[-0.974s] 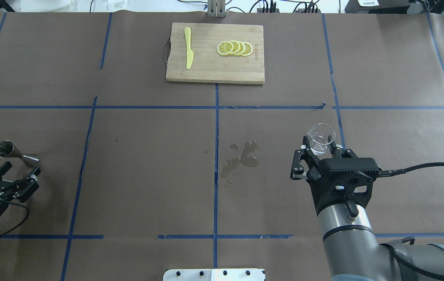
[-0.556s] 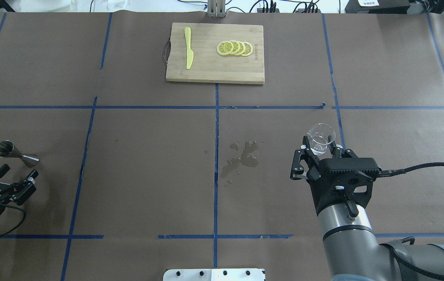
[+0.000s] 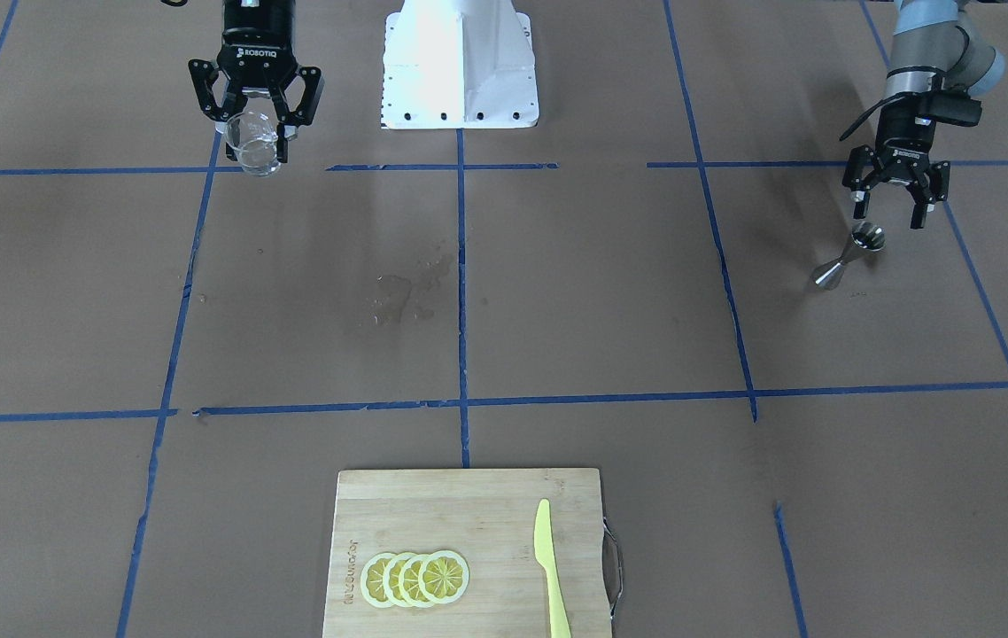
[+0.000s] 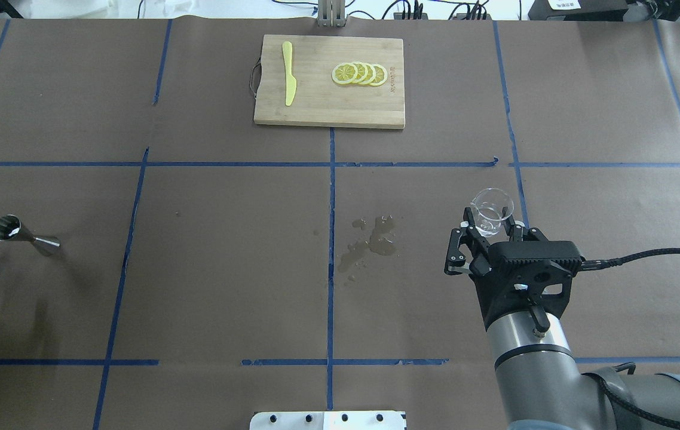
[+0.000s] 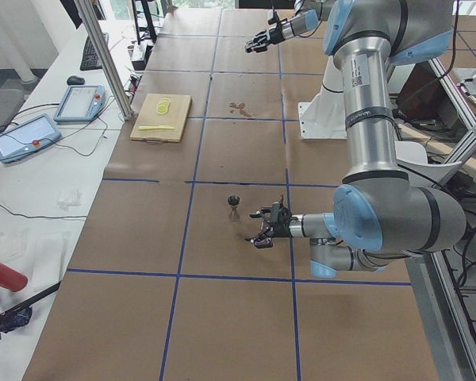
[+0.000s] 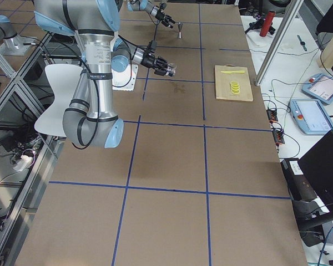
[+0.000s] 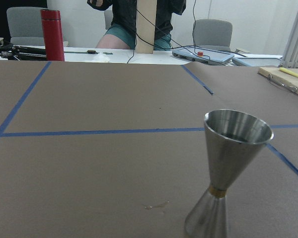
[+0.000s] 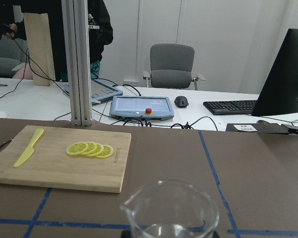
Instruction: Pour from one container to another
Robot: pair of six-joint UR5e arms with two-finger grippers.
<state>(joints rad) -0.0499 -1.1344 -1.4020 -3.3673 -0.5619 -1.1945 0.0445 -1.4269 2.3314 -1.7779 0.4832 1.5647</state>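
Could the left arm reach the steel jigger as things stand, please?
Probably yes: the open left gripper sits close behind the upright jigger, and nothing stands between them.

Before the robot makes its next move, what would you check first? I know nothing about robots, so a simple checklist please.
1. Grip on the glass cup: ok. The right gripper is shut on it, and the cup is upright.
2. The jigger standing upright on the table: ok.
3. Left gripper free of the jigger: ok. It is open and apart from it.
4. Cup above the jigger, ready to pour: not ok. They are at opposite ends of the table.
5. Liquid left in the cup: cannot tell.
6. Dry path between them: not ok. A wet patch lies mid-table.
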